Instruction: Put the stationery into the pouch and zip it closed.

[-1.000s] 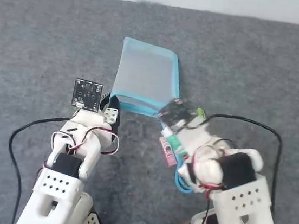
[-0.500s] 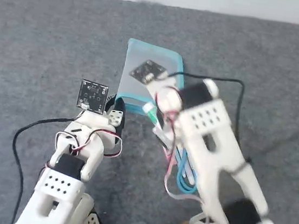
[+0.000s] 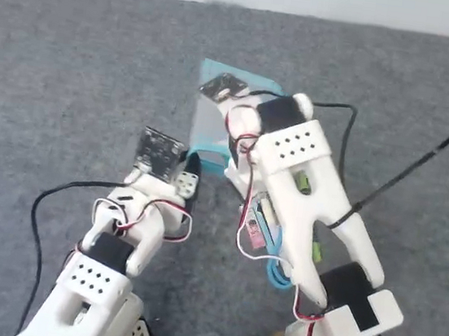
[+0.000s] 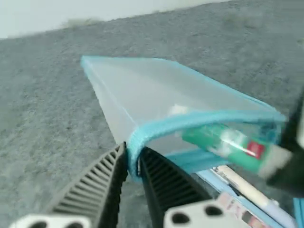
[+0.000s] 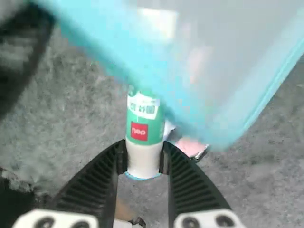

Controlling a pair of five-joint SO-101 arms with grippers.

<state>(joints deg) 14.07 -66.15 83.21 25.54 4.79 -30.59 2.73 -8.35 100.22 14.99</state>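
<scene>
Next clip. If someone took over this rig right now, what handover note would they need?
Left gripper: shut on the pouch rim, lifting the mouth open.
Right gripper: shut on the glue stick, whose far end sits under the lifted rim.
Done: mouth held open, stick at the opening.
Left: let the stick go inside, load the other stationery lying on the mat under the right arm, then zip the pouch closed.
</scene>
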